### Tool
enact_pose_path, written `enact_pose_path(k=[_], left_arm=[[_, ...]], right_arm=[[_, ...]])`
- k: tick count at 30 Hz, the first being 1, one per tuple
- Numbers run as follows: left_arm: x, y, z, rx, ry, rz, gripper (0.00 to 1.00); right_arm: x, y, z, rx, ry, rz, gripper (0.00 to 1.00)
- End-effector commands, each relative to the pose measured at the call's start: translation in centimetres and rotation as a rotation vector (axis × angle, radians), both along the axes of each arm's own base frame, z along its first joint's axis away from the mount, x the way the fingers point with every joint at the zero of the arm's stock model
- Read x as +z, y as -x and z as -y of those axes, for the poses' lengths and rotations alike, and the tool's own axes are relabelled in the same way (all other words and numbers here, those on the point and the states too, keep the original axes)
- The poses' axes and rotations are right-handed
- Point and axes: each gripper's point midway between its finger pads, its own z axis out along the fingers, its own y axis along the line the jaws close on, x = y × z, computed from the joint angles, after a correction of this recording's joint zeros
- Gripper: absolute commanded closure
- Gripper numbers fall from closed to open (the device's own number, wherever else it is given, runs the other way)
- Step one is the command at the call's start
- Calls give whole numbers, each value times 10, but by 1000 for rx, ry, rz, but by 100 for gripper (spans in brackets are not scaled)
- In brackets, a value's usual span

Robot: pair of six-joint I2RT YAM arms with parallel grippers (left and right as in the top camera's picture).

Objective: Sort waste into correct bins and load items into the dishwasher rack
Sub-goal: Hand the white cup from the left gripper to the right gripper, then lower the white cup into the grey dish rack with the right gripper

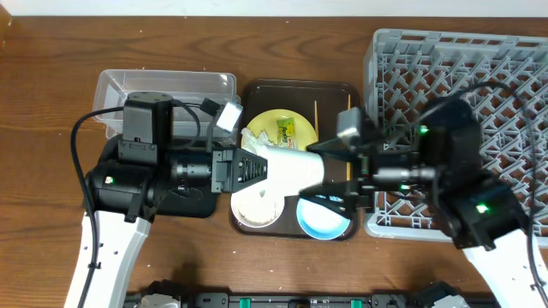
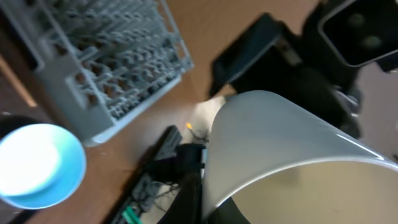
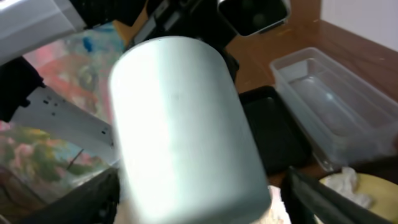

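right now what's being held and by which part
The left gripper pinches the white cup by its rim; the right gripper stands open around its base, not gripping.

Glossy smooth white bowl, matt grey plastic rack, wooden table.

Bright, even light; only soft shadows on the table. Both wrist views are blurred, perhaps by motion; glare whitens the blue bowl inside.
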Motion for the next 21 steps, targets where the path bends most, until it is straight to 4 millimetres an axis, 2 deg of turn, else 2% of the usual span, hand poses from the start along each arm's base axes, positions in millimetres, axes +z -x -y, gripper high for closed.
enact_pose_path(k=[1, 6, 7, 8, 9, 10, 12, 14, 16, 18, 21], left_arm=[[15, 9, 1, -57, 67, 20, 94], [15, 9, 1, -57, 67, 20, 94], [15, 9, 1, -57, 67, 20, 91], [15, 9, 1, -56, 67, 20, 78], [14, 9, 1, -53, 62, 22, 58], [12, 7, 0, -42, 50, 22, 49], [5, 2, -1, -7, 10, 16, 39], [-6, -3, -3, 36, -44, -4, 35], [-23, -10, -9, 102, -133, -34, 30], [-45, -18, -19, 185, -253, -67, 28], [-69, -24, -35, 272, -395, -102, 26]], right_arm=[[2, 2, -14, 18, 0, -21, 27], [3, 5, -19, 36, -3, -9, 44], [3, 5, -19, 32, -3, -9, 49], [3, 3, -17, 23, -3, -7, 53], [4, 1, -15, 11, -3, -6, 55], [4, -3, -11, -7, -2, -8, 55], [5, -13, 3, -84, 6, -24, 56], [0, -31, 26, -232, 38, -75, 58], [-13, -53, 62, -449, 96, -144, 57], [-30, -73, 108, -697, 165, -218, 56], [-66, -88, 196, -1136, 323, -341, 57]])
